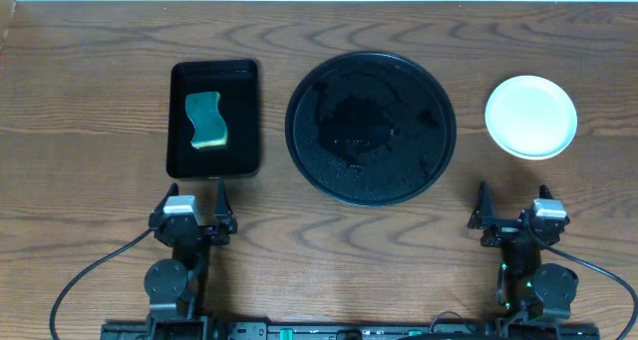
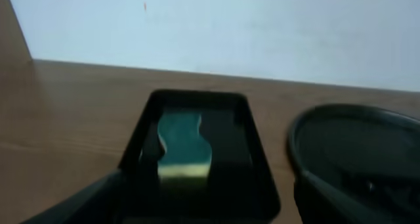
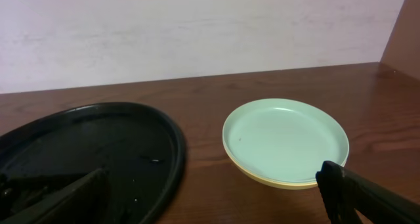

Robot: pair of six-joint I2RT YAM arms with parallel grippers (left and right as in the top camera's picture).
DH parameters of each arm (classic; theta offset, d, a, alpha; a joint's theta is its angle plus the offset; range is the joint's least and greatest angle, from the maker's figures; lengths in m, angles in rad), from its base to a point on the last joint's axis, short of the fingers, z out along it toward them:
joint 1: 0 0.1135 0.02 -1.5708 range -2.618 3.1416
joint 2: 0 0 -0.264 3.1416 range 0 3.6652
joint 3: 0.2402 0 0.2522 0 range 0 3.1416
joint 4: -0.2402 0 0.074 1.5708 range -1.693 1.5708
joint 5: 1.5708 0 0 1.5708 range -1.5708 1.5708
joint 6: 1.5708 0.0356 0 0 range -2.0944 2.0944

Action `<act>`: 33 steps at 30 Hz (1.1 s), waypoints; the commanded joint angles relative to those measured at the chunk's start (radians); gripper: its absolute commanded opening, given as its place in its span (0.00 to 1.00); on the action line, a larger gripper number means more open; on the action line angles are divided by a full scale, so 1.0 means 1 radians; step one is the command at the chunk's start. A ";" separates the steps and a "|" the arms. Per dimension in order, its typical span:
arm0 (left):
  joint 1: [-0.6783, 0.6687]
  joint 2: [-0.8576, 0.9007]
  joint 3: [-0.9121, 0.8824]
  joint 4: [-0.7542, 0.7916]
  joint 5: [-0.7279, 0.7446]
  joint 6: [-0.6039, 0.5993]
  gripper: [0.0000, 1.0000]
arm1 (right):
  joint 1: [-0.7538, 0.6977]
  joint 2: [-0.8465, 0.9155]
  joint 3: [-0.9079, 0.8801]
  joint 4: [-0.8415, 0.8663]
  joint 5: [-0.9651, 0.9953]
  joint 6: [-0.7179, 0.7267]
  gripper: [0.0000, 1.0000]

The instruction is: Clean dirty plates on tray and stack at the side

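Note:
The plates (image 1: 531, 116) sit stacked on the table right of the round black tray (image 1: 371, 127). In the right wrist view the stack (image 3: 285, 141) shows a pale mint plate on top and a pale yellow rim beneath it. The tray (image 3: 85, 158) holds no plates and looks wet. My left gripper (image 1: 195, 206) is open and empty near the front edge, below the rectangular tray. My right gripper (image 1: 511, 208) is open and empty near the front edge, below the plates.
A small rectangular black tray (image 1: 213, 119) at the left holds a green and yellow sponge (image 1: 206, 120), also seen in the left wrist view (image 2: 182, 147). The round tray's edge shows at the right of that view (image 2: 354, 152).

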 commanded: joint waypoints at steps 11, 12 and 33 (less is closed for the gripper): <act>0.005 -0.010 -0.005 -0.053 -0.010 0.066 0.82 | -0.014 -0.006 -0.002 -0.005 0.002 -0.009 0.99; 0.005 -0.010 -0.005 -0.053 -0.010 0.066 0.82 | -0.014 -0.006 -0.002 -0.005 0.002 -0.009 0.99; 0.005 -0.007 -0.005 -0.053 -0.015 0.068 0.82 | -0.014 -0.006 -0.002 -0.005 0.002 -0.009 0.99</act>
